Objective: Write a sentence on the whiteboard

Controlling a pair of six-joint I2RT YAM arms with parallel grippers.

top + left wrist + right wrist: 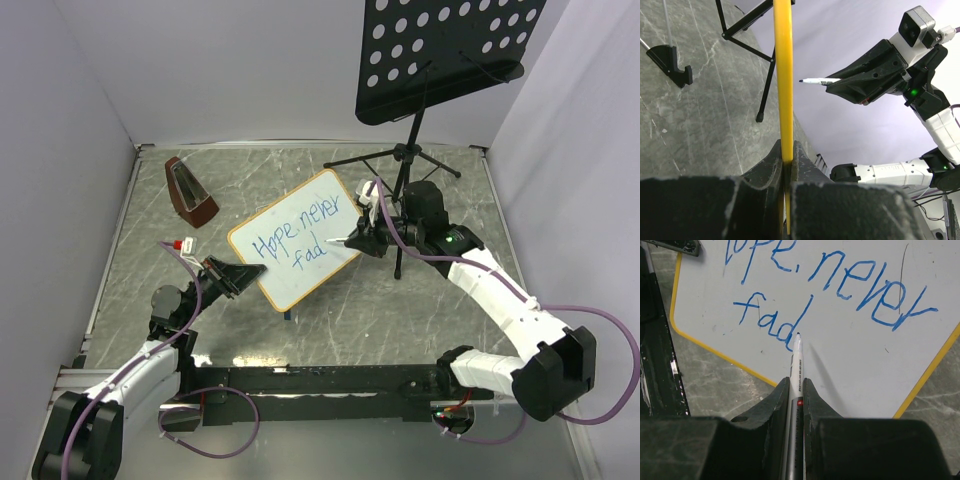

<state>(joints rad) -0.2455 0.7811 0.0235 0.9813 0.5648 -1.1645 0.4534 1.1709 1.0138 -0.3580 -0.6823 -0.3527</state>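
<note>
Left gripper (pixel 235 277) clenched on the whiteboard (pixel 280 282), near-left edge, board tilted up at mid-table. Right gripper (pixel 362 238) grasping a marker (pixel 796 365), tip right beside the "d" (contact unclear). The sentence (pixel 300 238) reads "Hope never fad".

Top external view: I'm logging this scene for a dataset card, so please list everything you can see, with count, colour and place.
whiteboard: 1, white with yellowish frame, table centre, turned diagonally
sentence: 1, blue, two lines on the whiteboard, reads "Hope never fad" so far
marker: 1, white with dark tip, tip beside the "d"
music stand: 1, black, perforated plate, rear right on a tripod
wedge-shaped object: 1, brown, rear left
table: 1, grey marbled
cables: several, purple, along both arms
left pincer: 1, black, clamped on the whiteboard's edge
right pincer: 1, black, clamped on the marker
</note>
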